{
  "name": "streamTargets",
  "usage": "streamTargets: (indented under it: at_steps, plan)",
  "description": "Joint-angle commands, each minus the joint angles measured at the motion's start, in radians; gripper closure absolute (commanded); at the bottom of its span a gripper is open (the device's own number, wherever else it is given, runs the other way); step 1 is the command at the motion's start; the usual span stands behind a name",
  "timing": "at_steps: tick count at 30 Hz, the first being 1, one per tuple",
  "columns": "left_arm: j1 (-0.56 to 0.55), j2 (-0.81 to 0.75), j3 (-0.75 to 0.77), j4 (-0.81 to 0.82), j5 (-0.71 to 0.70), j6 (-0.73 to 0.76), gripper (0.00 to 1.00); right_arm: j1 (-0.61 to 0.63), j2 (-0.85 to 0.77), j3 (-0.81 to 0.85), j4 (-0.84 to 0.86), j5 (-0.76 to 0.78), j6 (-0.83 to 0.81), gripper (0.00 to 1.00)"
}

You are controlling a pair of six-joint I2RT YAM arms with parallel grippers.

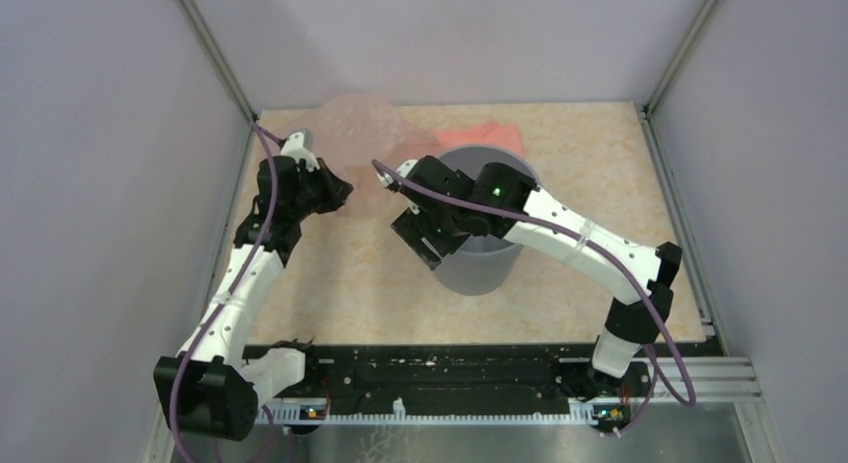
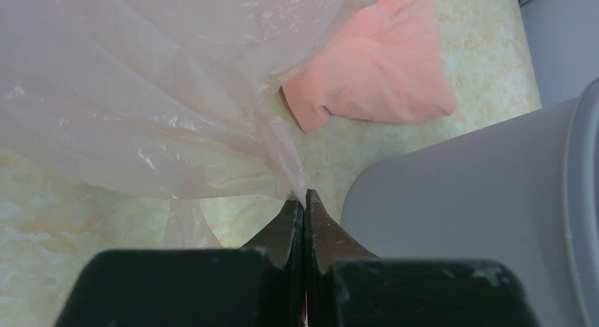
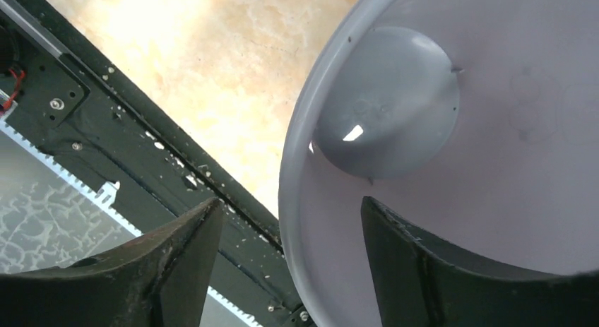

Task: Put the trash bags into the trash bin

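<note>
Pale pink, thin, crinkly see-through plastic film bag is held up and spread at the left rear of the beige marbled tabletop, pinched by one gathered corner in the left gripper. Its black fingers are pressed flat together with the film caught right at the tips. In the top view the bag shows as a faint pink haze against the back wall, behind and right of the left gripper, left of and behind the bin, all of it outside the bin. An opaque salmon-pink folded sheet lies flat on the table near the back edge, just behind the bin; the bag's edge overlaps its corner in the left wrist view. The plain smooth grey round plastic bin stands upright mid-table, and its wall is close beside the left fingertips. The right gripper hangs over the bin's near-left rim with its fingers spread apart and nothing between the pads. The grey rim runs through the gap, with one finger outside above the black base rail and the other over the mouth. Whether either finger touches the rim cannot be told. The bin's floor is bare grey with a small glint.
</note>
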State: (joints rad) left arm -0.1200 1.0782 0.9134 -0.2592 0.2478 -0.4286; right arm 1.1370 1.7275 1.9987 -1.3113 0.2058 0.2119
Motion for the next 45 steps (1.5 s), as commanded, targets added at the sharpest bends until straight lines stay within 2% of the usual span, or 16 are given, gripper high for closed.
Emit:
streamTargets:
  at_steps: [1, 6, 9, 13, 20, 31, 37, 45]
  plan:
    - [0.005, 0.008, 0.088, 0.051, -0.003, -0.025, 1.00, 0.015, -0.086, 0.067, 0.083, 0.021, -0.020, 0.25]
    - [0.005, 0.044, 0.164, 0.141, 0.051, -0.093, 1.00, 0.014, -0.111, 0.132, 0.183, 0.108, -0.065, 0.10]
    - [0.003, 0.094, 0.236, 0.188, 0.099, -0.135, 1.00, -0.006, -0.152, 0.105, 0.300, 0.179, -0.120, 0.02]
    - [-0.024, 0.161, 0.327, 0.289, 0.132, -0.186, 1.00, -0.142, -0.221, 0.044, 0.474, 0.108, -0.157, 0.01]
    - [-0.180, 0.302, 0.574, 0.363, 0.037, -0.155, 1.00, -0.374, -0.339, -0.200, 0.783, -0.057, -0.102, 0.01]
    - [-0.330, 0.446, 0.856, 0.477, 0.054, -0.124, 1.00, -0.668, -0.399, -0.405, 0.978, -0.240, 0.072, 0.01]
    - [-0.396, 0.462, 0.936, 0.519, 0.088, -0.120, 1.00, -0.744, -0.419, -0.451, 1.020, -0.285, 0.146, 0.01]
    - [-0.475, 0.472, 1.003, 0.557, 0.136, -0.118, 1.00, -0.848, -0.448, -0.535, 1.123, -0.431, 0.285, 0.01]
